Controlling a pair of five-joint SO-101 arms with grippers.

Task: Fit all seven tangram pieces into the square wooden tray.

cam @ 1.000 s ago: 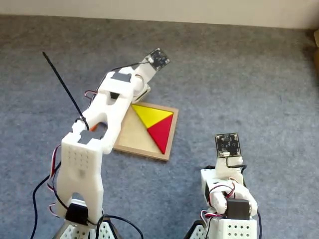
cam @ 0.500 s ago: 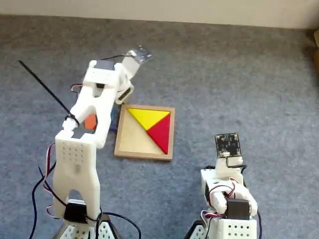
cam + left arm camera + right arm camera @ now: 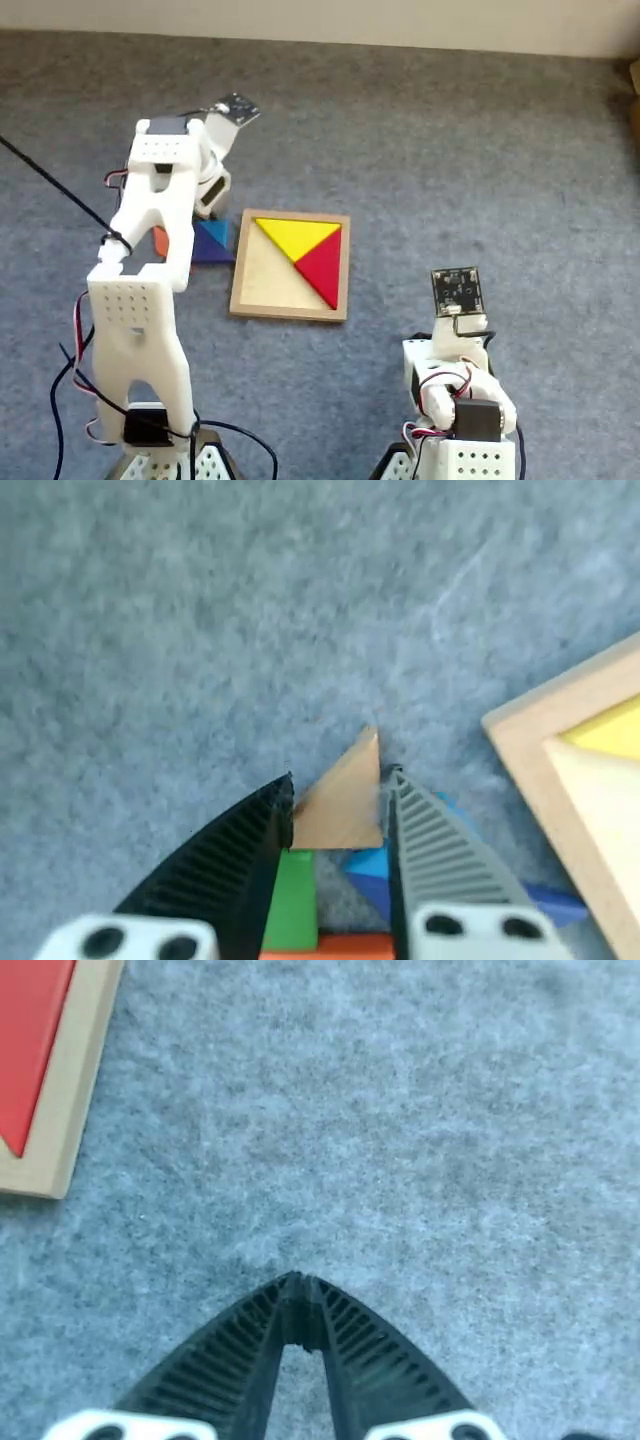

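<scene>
We judged a pickup to be under way. The left gripper's (image 3: 340, 780) jaws stood spread closely about a tan triangle (image 3: 345, 800) in the loose pile at nine o'clock of the tray (image 3: 262, 280). Next they needed to close and lift. The right gripper's (image 3: 298, 1280) jaws were pressed together.

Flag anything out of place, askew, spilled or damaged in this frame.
Nothing stands out. The wooden tray lies flat on the carpet with the yellow triangle and red triangle seated inside it. The loose pieces sit together beside it, at the left tool.
</scene>
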